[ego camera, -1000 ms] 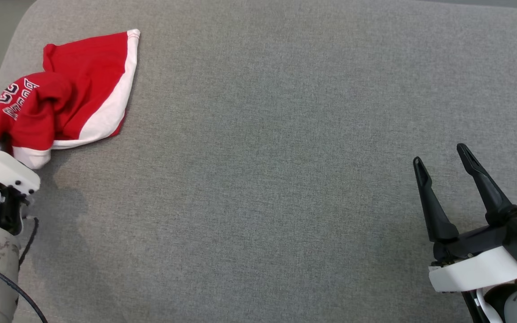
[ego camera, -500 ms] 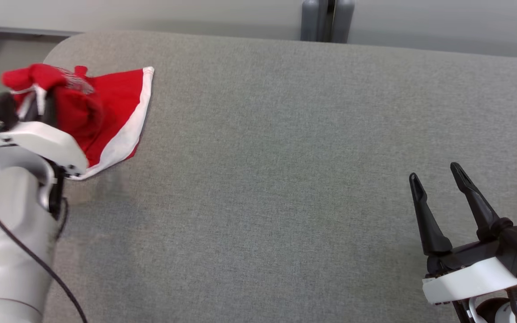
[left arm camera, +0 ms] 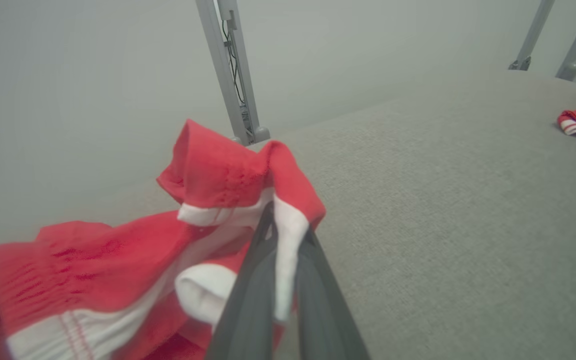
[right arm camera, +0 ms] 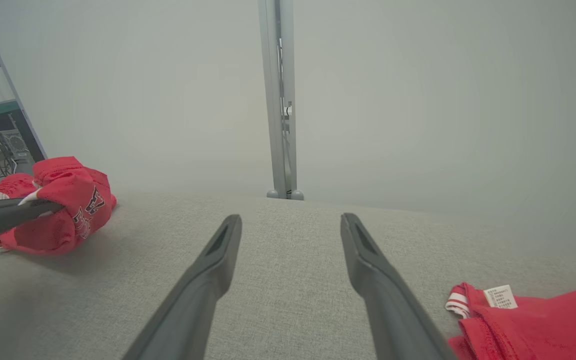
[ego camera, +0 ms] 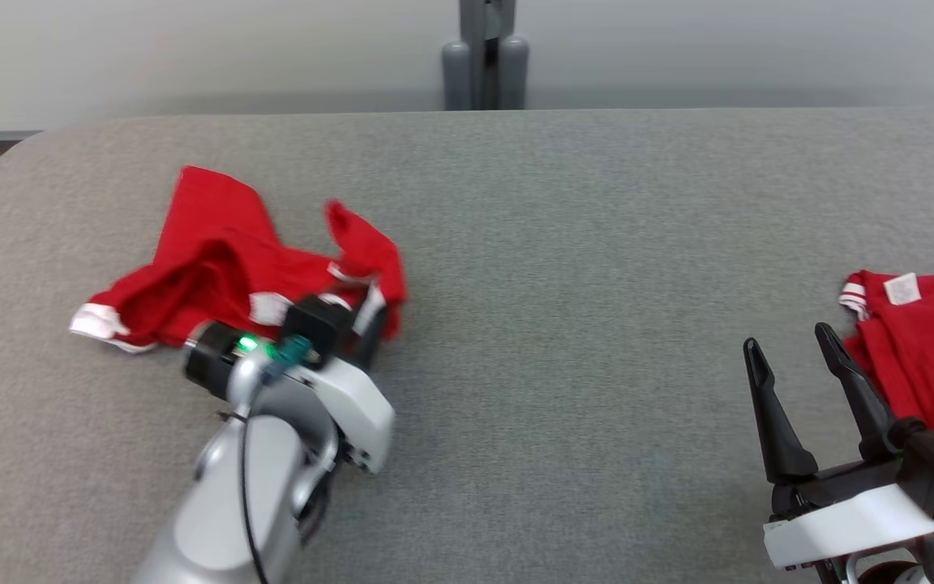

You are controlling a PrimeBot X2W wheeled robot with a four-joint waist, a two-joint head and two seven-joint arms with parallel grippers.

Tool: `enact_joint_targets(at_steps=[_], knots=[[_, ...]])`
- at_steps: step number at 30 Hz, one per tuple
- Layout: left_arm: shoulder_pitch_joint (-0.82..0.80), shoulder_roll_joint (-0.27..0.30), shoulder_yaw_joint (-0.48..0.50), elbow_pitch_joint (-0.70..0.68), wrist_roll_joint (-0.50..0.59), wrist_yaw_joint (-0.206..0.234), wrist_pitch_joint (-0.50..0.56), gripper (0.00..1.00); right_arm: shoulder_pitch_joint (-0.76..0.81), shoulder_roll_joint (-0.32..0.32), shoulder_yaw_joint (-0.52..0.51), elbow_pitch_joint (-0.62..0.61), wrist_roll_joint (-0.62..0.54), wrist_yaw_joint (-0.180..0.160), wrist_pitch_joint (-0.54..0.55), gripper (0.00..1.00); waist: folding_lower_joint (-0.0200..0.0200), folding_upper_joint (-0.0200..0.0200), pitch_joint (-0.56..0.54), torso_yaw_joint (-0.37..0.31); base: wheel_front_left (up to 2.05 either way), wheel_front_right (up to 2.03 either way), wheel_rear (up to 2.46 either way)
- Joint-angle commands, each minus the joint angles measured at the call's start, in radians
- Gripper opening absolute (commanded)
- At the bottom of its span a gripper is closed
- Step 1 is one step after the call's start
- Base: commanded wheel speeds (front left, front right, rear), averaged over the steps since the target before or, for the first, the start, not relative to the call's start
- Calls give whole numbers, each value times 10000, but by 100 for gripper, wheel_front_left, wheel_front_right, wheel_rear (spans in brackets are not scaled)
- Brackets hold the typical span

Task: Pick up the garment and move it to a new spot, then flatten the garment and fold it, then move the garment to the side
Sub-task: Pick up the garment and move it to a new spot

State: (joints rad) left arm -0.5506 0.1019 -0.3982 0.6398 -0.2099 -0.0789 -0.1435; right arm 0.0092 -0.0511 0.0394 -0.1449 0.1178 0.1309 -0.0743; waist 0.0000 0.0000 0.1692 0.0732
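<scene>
The garment [ego camera: 216,259] is a pair of red shorts with white trim, bunched on the left half of the grey table [ego camera: 580,268]. My left gripper [ego camera: 370,320] is shut on its right edge and holds that edge slightly raised. In the left wrist view the two fingers [left arm camera: 253,300] pinch a white trim strip of the garment [left arm camera: 93,265], with the left gripper [left arm camera: 273,217] closed tight. My right gripper [ego camera: 791,345] stands open at the lower right with nothing between its fingers. The right wrist view shows the right gripper [right arm camera: 290,220] open and the garment [right arm camera: 68,210] far to the left.
A second red garment [ego camera: 929,341] with a white label lies at the table's right edge, just right of my right gripper; it also shows low in the right wrist view as the second garment [right arm camera: 533,320]. A grey post [ego camera: 483,57] stands behind the table's far edge.
My left gripper has lifted the garment and carried it right, towards the table's middle. The head camera has shifted, bringing the far edge and the second garment into view. My right gripper stays open.
</scene>
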Motion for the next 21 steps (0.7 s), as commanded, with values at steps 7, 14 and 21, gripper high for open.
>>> enact_joint_targets(at_steps=[7, 14, 21], knots=[[1082, -256, -1886, -1902, 505, -330, 1424, 0, -144, 1, -25, 196, 257, -4, -231, 100, 0, 0, 154, -1156, 0, 0, 0], [1037, -364, -3431, -2638, 422, -506, 2341, 0, -371, 2, -9, 520, 607, -4, -530, 100, 0, 0, 666, -2445, 0, 0, 0], [903, -395, -4319, -2279, 9, -531, 2632, 0, -441, 4, -85, 864, 871, -4, -796, 100, 0, 0, 855, -3041, 0, 0, 0]])
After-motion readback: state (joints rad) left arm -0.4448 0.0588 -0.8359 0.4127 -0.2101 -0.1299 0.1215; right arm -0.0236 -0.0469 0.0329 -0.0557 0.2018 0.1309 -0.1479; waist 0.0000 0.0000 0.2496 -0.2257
